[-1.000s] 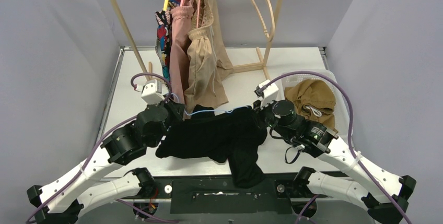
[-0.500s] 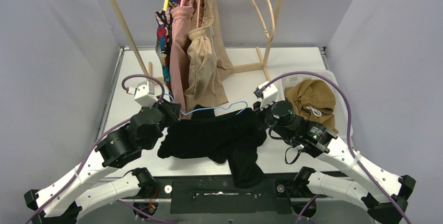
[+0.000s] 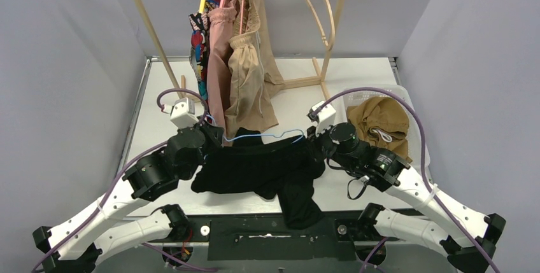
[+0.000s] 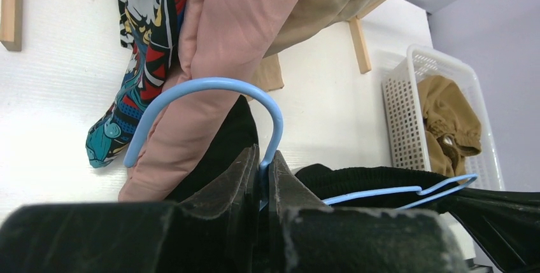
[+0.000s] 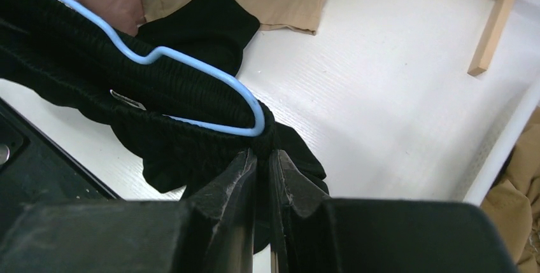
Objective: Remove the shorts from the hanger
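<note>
1. White laminate table (image 3: 363, 72), faintly ribbed in the wrist views. Pale grey walls (image 3: 63, 63) box it in on three sides.
2. A wooden rack (image 3: 331, 25) stands at the far end. A white mesh basket (image 4: 401, 114) sits on the right side of the table, with the tan-brown shorts (image 3: 382, 120) crumpled inside it.
3. Hanging side by side on the rack are the comic-print shorts (image 3: 198, 50), the pink shorts (image 3: 220, 63) and the beige shorts (image 3: 245, 82). Their hems come down near the table.
4. The black shorts (image 3: 261, 168) hang between my two arms at the near edge. Their gathered waist is strung along the blue hanger (image 4: 210, 83), and one leg spills over the front lip.
5. The left gripper (image 4: 262, 171) is pressed together on the hanger's neck, just under the hook.
6. The right gripper (image 5: 262, 158) is pinching the black waistband directly below the hanger's bent shoulder. I can't tell whether the wire is caught in there too.
</note>
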`<state>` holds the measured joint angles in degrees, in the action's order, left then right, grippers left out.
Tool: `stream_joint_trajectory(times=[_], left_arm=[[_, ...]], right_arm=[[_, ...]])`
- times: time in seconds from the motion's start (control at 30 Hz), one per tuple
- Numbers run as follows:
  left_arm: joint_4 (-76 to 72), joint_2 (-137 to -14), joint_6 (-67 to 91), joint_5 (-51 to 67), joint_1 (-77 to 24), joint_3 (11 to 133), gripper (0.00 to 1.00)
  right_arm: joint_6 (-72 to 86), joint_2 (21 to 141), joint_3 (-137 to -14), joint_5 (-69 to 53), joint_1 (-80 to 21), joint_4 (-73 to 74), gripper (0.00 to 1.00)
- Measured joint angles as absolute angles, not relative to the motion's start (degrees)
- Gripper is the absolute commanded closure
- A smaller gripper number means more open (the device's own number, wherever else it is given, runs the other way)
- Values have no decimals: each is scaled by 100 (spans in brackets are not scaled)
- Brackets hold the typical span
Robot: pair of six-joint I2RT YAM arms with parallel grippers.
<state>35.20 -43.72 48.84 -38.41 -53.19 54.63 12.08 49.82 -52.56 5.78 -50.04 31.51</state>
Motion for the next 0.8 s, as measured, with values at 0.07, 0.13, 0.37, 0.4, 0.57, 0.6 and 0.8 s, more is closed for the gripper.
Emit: stream_joint_trajectory(times=[0.07, 0.13, 0.37, 0.4, 0.57, 0.6, 0.8], left_arm=[[3544, -4436, 4884, -3813, -5315, 5463, 100], [3551, -4449, 4886, -3802, -5315, 5454, 100], [3625, -4388, 4899, -3769, -5315, 5374, 100], [3627, -4388, 4904, -3767, -5312, 5374, 100], [3627, -4390, 4899, -3736, -5308, 5369, 100], [3625, -4394, 4897, -3723, -5310, 5363, 100], [3625, -4423, 4890, -3688, -5308, 5317, 100]], right_arm=[[1116, 5068, -5256, 436, -4991, 3129, 95], [1044, 5159, -5256, 307, -4993, 3129, 92], [910, 5249, -5290, -5, -5030, 3144, 78], [897, 5236, -5306, -30, -5033, 3146, 73], [836, 4971, -5315, -36, -5033, 3144, 52], [821, 4904, -5315, -25, -5035, 3142, 50], [832, 4801, -5330, 71, -5033, 3155, 40]])
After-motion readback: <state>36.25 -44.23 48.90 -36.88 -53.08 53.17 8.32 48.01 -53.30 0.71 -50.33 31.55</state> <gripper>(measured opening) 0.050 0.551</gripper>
